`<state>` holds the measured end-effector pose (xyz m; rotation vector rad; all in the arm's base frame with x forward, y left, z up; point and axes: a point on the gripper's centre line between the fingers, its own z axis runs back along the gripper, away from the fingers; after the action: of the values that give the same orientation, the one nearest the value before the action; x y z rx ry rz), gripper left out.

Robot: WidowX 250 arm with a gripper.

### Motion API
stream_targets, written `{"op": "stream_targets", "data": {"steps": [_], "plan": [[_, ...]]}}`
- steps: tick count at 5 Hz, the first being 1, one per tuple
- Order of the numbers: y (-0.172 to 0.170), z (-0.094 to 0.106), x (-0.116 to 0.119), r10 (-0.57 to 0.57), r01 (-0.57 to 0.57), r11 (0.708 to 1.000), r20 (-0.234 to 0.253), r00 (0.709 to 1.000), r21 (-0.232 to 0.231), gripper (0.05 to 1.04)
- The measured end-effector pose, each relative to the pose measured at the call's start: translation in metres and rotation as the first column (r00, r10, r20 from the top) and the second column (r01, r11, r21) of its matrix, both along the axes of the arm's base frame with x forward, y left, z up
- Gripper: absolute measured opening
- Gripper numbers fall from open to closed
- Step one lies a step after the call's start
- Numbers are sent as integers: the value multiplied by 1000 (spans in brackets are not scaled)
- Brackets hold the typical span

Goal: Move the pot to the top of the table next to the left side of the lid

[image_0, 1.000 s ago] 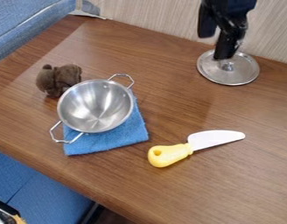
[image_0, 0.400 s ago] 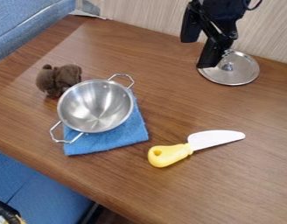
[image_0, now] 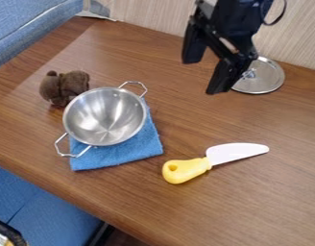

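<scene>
My gripper [image_0: 203,77] hangs over the upper right part of the table, open, its two fingers spread with nothing between them. Partly behind its right finger lies the round metal lid [image_0: 266,79], flat on the table near the wall. The silver pot [image_0: 105,116], with two wire handles, rests on a folded blue cloth [image_0: 131,150] at the left, down and to the left of the gripper and apart from it.
A brown plush toy [image_0: 64,88] sits against the pot's upper left side. A toy knife [image_0: 187,170] with a yellow handle and white blade lies right of the cloth. The wooden table [image_0: 90,192] has its front edge at lower left.
The gripper has moved left and toward the camera, away from the lid, uncovering more of the lid's right side. Pot, cloth, toy and knife have stayed put.
</scene>
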<state>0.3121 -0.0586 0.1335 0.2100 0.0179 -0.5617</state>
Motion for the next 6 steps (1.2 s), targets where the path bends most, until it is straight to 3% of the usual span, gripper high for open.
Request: {"op": "stream_targets", "data": {"steps": [1,2,4,6], "plan": [[10,-5,-23,111,-110,994,23,994,-9,1000],[19,-16,-39,177,-177,984,26,984,27,1000],[32,-31,-53,251,-252,966,21,968,63,1000],[42,-36,-57,295,-292,944,1,955,155,999]]}}
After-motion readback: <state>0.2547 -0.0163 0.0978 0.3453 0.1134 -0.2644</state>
